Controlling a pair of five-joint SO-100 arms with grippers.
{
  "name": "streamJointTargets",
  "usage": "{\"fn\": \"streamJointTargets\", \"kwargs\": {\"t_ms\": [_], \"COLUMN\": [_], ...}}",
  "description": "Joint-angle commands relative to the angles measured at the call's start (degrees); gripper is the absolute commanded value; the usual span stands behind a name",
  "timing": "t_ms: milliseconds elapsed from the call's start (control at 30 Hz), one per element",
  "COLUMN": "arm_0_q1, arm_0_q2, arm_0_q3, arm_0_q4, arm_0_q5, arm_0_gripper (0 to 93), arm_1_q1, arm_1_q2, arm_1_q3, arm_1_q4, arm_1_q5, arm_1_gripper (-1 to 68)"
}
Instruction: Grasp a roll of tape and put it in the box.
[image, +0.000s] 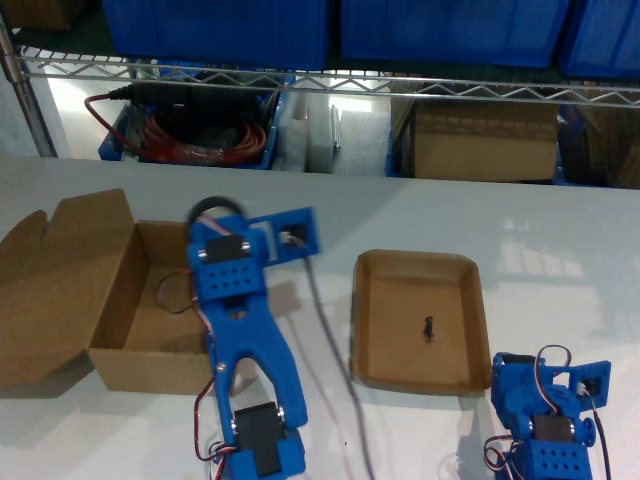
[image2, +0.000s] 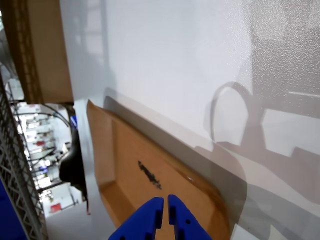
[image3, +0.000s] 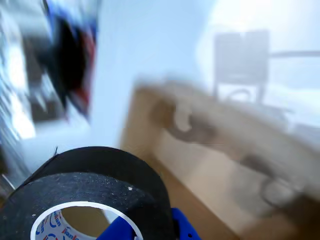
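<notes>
The roll of tape (image: 212, 208) is a black ring with a pale core (image3: 85, 200). My second gripper (image: 222, 230) is shut on it, and one blue jaw shows under the roll (image3: 150, 227). That arm reaches up from the exterior view's bottom edge and holds the roll above the far right corner of the box (image: 150, 368). The box is open, its lid flap (image: 60, 280) folded back towards the exterior view's left. In the second wrist view the box (image3: 210, 165) is blurred. My first gripper (image2: 165, 212) is shut on nothing, low over the shallow tray (image2: 125, 155).
The shallow brown tray (image: 365, 320) with a black mark lies to the exterior view's right of the box. The first arm (image: 545, 400) sits at that view's bottom right. A grey cable (image: 325, 320) crosses the table. Behind are a wire shelf (image: 330, 82), a closed carton (image: 485, 140) and red cables (image: 200, 140).
</notes>
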Motion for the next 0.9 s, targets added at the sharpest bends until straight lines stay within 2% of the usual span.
{"fn": "streamJointTargets", "kwargs": {"t_ms": [0,133,333,467,567,733,867], "arm_0_q1": [-6.1,-9.3,-9.8,-9.7,-9.4,-8.4,-4.5], "arm_0_q2": [-1.9,-7.2,-11.6,-12.3,-12.3,-10.8,-5.4], "arm_0_q3": [-0.2,0.0,0.0,0.0,0.0,-0.3,0.6], "arm_0_q4": [0.5,0.6,-0.4,-0.4,-0.3,-0.1,0.1], "arm_0_q5": [-1.8,-3.3,-3.8,-4.2,-4.9,-5.7,-5.6], "arm_0_gripper": [-0.1,-0.1,0.7,16.8,21.6,22.1,21.0], "arm_1_q1": [-0.2,-0.2,-0.2,-0.2,-0.2,-0.2,-0.2], "arm_1_q2": [0.4,0.4,0.4,0.4,0.4,0.4,0.4], "arm_1_q3": [0.8,0.8,0.8,0.8,0.8,0.8,0.8], "arm_1_q4": [-0.3,-0.3,-0.3,-0.3,-0.3,-0.3,-0.3], "arm_1_q5": [0.2,0.2,0.2,0.2,0.2,0.2,0.2], "arm_1_gripper": [0.3,0.3,0.3,0.3,0.3,0.3,0.3]}}
